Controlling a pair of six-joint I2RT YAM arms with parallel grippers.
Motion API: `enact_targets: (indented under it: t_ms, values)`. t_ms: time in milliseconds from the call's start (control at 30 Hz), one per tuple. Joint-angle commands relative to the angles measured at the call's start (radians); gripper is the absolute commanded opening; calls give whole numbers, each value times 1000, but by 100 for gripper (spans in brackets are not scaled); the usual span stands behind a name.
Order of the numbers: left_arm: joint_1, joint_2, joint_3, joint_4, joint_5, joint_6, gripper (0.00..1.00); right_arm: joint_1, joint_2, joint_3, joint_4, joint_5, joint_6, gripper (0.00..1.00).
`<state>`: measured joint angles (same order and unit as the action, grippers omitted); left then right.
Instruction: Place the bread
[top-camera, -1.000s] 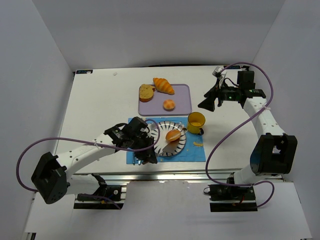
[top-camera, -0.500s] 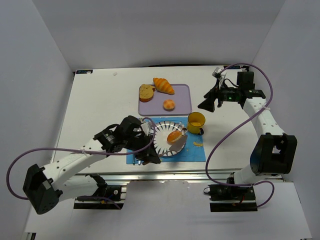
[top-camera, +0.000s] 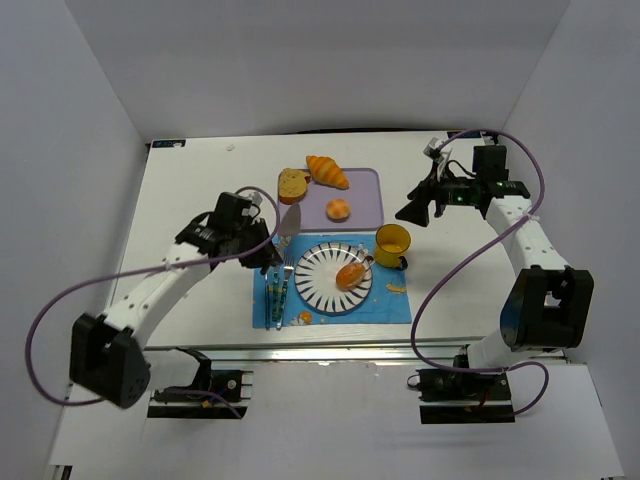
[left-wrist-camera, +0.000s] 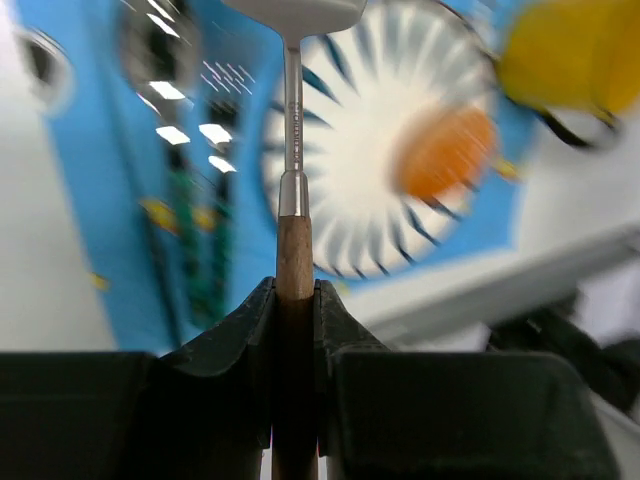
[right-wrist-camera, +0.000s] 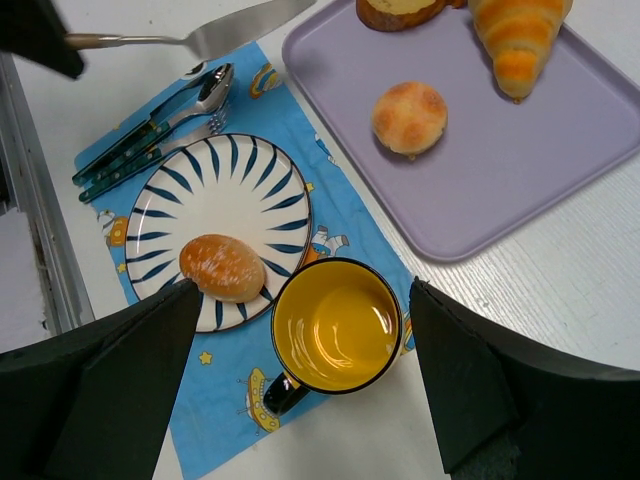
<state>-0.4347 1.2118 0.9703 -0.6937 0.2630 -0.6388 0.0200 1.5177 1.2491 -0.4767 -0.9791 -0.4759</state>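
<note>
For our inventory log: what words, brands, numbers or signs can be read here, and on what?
None can be read. The blue placemat shows only cartoon pictures and stars; the small dark tag at the far left corner of the table is too small to read.

Nothing here can be read: no words, brands or numbers. The blue mat (right-wrist-camera: 225, 420) bears only small cartoon pictures and stars.

This looks like a robotics lab bench rather than a kitchen. Plain white panel walls (top-camera: 90, 150) box in a white tabletop (top-camera: 190, 180). The left white-and-black robot arm (top-camera: 150, 292) and its right twin (top-camera: 530, 235) stand on an aluminium rail (top-camera: 330, 352), trailing purple cables (top-camera: 413, 318).
</note>
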Motion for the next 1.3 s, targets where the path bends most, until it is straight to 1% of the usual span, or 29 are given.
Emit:
enact_targets:
  t_ms: [0, 33, 67, 100, 167, 200, 267, 300, 367, 467, 567, 600, 667, 700, 767, 800, 900, 933, 1133, 1200, 1233, 1267]
  values:
    - [75, 126, 67, 43, -243, 158, 0, -3, -11, 47, -26, -35, -38, 89]
    - [103, 155, 65, 66, -249, 174, 0, -3, -14, 49, -46, -39, -53, 89]
    - [126, 182, 62, 94, -289, 185, 0, -3, -19, 49, -51, -43, -64, 89]
    - [169, 233, 56, 150, -301, 224, 0, -3, -25, 46, -51, -46, -70, 89]
    - [206, 279, 67, 175, -346, 254, 0, -3, -28, 50, -78, -43, -90, 89]
    - [233, 316, 89, 186, -387, 301, 0, -3, -33, 56, -88, -40, -102, 89]
    - [263, 328, 85, 227, -416, 332, 0, -3, -39, 55, -99, -26, -121, 89]
    - [298, 337, 71, 279, -404, 344, 0, -3, -43, 46, -99, -24, -121, 89]
    - [330, 360, 59, 316, -378, 349, 0, -3, -48, 39, -97, -27, -115, 89]
    - [369, 423, 57, 324, -355, 370, 0, -3, -51, 33, -86, -30, -101, 89]
    - [395, 462, 47, 338, -323, 390, 3, -3, -53, 36, -86, -24, -101, 89]
    - [402, 468, 44, 339, -318, 392, 7, -3, -48, 38, -88, -21, -105, 89]
    - [412, 482, 36, 342, -298, 401, 12, -3, -47, 46, -92, -21, -106, 89]
    - [422, 483, 34, 342, -289, 403, 17, -3, -42, 47, -92, -26, -105, 89]
    - [433, 485, 27, 342, -268, 410, 22, -3, -39, 50, -92, -26, -104, 89]
    - [433, 485, 27, 339, -265, 413, 27, -3, -37, 50, -92, -26, -102, 89]
    - [433, 473, 24, 324, -265, 426, 35, -3, -39, 47, -92, -21, -105, 89]
    - [433, 468, 25, 319, -265, 429, 39, -3, -37, 44, -91, -21, -104, 89]
    - [433, 448, 15, 293, -269, 433, 55, -3, -39, 33, -86, -21, -102, 89]
    - [433, 440, 11, 292, -277, 427, 70, -3, -40, 35, -86, -18, -101, 89]
    - [433, 422, 10, 290, -280, 423, 74, -3, -40, 36, -88, -15, -101, 89]
    - [433, 410, 10, 289, -287, 415, 98, -3, -42, 38, -88, -12, -102, 89]
